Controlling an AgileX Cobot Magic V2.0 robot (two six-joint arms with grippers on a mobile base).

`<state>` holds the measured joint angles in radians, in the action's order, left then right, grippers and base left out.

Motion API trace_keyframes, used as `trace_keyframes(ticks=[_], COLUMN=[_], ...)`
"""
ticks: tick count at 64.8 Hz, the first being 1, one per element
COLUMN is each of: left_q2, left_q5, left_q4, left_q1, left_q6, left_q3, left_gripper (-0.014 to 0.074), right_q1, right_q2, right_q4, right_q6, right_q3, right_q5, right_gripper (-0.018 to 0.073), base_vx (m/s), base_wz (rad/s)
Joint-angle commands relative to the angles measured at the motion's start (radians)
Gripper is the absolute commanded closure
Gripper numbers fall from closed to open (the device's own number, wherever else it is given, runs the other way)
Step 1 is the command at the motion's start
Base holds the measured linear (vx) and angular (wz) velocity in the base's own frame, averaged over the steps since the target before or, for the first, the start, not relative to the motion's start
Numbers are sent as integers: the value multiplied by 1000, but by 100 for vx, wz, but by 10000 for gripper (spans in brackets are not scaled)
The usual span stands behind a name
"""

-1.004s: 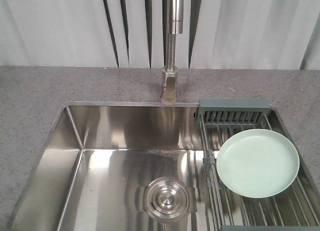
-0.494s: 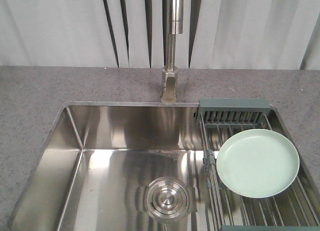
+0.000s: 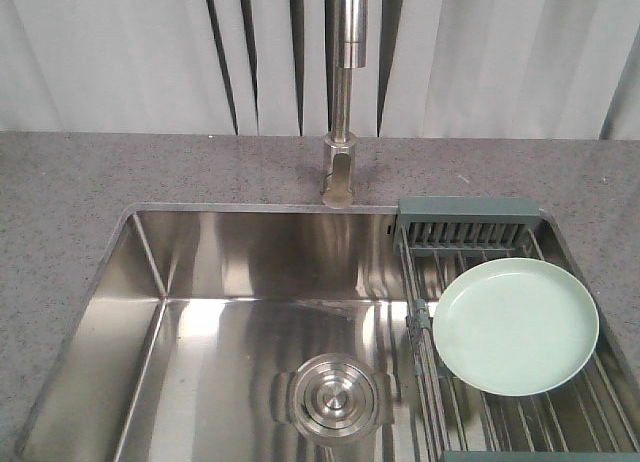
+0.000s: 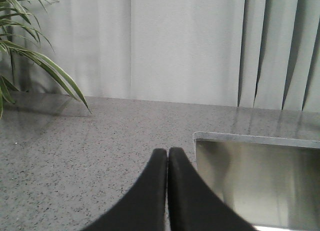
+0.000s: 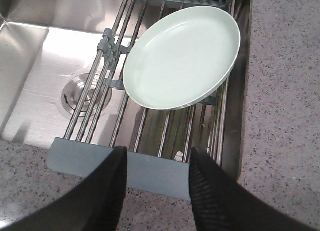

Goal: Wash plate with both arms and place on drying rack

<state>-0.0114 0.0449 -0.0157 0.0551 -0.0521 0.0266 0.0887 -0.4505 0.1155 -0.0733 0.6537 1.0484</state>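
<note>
The plate lies face up and flat on the bars of the drying rack, which spans the right end of the sink, near the right edge of the counter. In the right wrist view the plate overhangs the rack's right rail slightly, its far rim close to the slotted teal section at the back end. It looks dry and unmarked; no water is visible on it. Judged from its look, it is rigid, light, smooth-glazed and likely slippery once wet, and breakable if dropped into the steel basin. The low raised rim is the only sensible purchase: a pinch across the rim on the near-right side, where the bars leave space under the edge, would seem most secure. The right gripper hovers above the rack's near teal end bar, fingers partly open, nothing between them, clear of the plate. The left gripper is over the counter at the sink's front-left corner, fingers pressed together, holding nothing. The faucet stands at the back edge, centred behind the basin; no flow is seen. The drain sits on the basin floor toward the front. A plant shows toward the far left of the counter.
</note>
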Motion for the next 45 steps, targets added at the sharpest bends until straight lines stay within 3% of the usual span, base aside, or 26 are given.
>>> trace_keyframes(ticks=[1, 18, 31, 45], left_q2=[-15, -15, -15, -15], left_q5=[-72, -72, -72, -72], left_q4=[-2, -2, -2, -2], left_q1=[-3, -3, -3, -3], left_q6=[-9, -9, -9, -9], left_q3=[-25, -25, -25, -25], left_gripper=[603, 603, 603, 603], right_q1=[0, 0, -3, -25], right_q2=[-9, -9, 14, 143], right_q4=[-3, -5, -77, -105], right_q6=[-6, -6, -4, -2], right_q3=[22, 22, 16, -173], right_q5=[-49, -47, -71, -390], right_gripper=[268, 268, 300, 511], base_vx=[0, 0, 0, 0], base_wz=[0, 0, 0, 0])
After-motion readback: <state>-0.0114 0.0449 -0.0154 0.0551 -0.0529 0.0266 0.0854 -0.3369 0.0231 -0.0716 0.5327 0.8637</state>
